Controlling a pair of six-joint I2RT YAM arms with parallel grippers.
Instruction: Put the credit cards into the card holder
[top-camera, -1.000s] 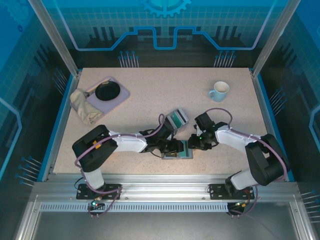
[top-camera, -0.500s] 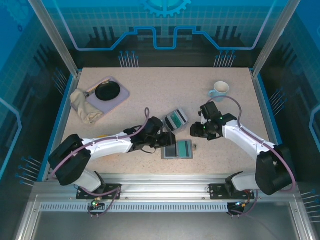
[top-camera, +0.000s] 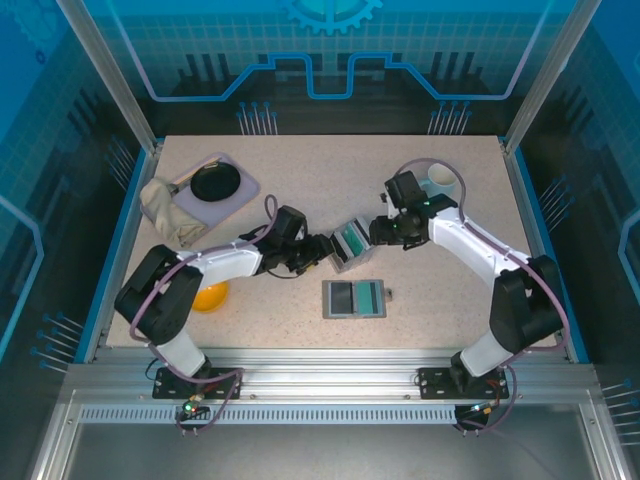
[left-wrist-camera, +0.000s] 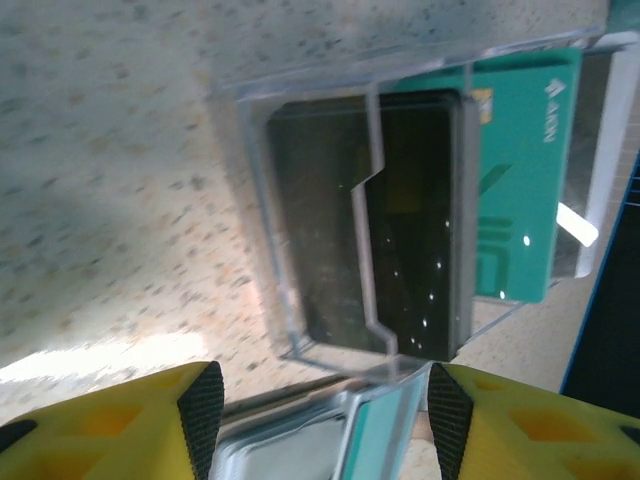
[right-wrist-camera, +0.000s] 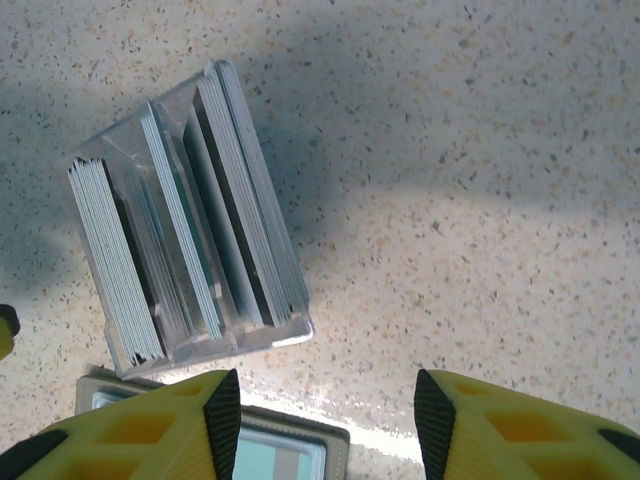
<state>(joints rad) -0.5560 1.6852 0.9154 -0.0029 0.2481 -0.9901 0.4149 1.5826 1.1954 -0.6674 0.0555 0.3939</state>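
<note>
Two open grippers sit beside a clear box of cards.

On the speckled table (top-camera: 300, 160), the grey card holder (top-camera: 355, 298) lies open and flat near the front edge, one dark half and one pale half facing up. Just behind it is the clear box (top-camera: 352, 240), with the credit cards (left-wrist-camera: 515, 170) standing in its slots. The left gripper (left-wrist-camera: 322, 415) is at the box's left and the right gripper (right-wrist-camera: 325, 415) at its right. Both have their yellow fingers apart and hold nothing.
</note>
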